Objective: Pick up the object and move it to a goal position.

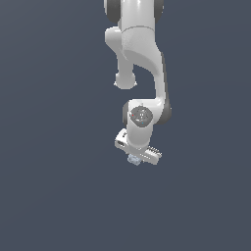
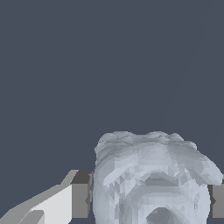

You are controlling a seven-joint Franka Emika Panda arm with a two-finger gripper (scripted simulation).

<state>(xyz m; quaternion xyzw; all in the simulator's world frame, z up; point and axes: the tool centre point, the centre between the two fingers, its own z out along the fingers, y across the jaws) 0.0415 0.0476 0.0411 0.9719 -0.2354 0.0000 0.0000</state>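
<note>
White pincer pinching the tiny, lumpy, pale grey-blue knobbly piece between grey pads, one pressed against each flank. No counter edge or corner discernible in the uniform dark slate background, so no placing by those. Best carried steadily, grip firm, no jerks, toward the goal, nowhere marked. Wrist view reveals pad contact and bumpy surface; exterior view shows only a speck beneath the white arm.
</note>
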